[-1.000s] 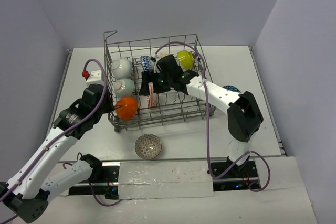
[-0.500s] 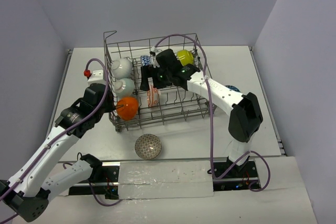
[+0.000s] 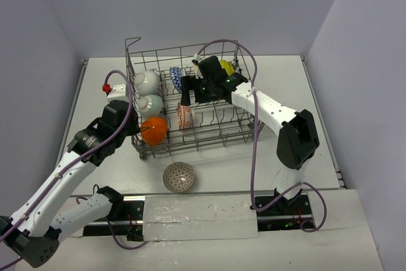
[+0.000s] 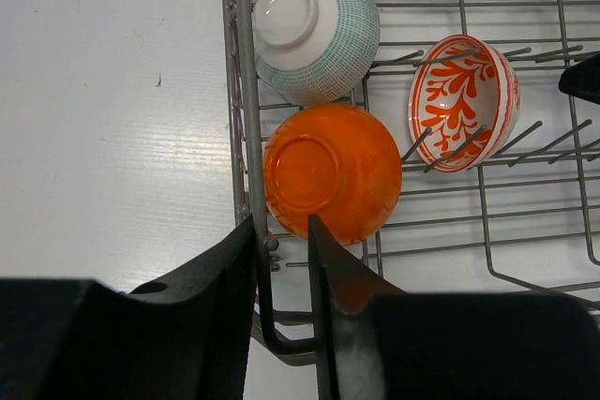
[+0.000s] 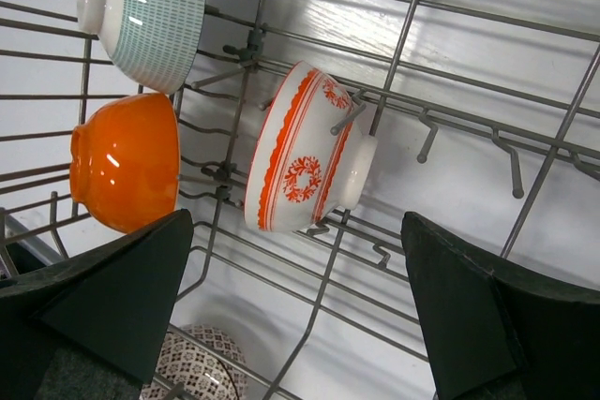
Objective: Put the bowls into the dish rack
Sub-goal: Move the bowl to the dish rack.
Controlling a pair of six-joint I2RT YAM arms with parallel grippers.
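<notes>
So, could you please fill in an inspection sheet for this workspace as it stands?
Surface: white table, no spills seen.
Job's things: dish rack holds seven visible bowls: white bowl, teal-checked bowl, orange bowl, red-white bowl, blue-white bowl, yellow-white bowl, lime bowl. Grey patterned bowl sits on the table in front of the rack.
Clutter: nothing seen.
Claws: left claw narrowly open, straddling the rack's rim beside the orange bowl; right claw wide open and empty, over the red-white bowl.
Cables: purple cable trails along each arm; one loop arches above the rack.
Surroundings: plain pale walls on three sides.
</notes>
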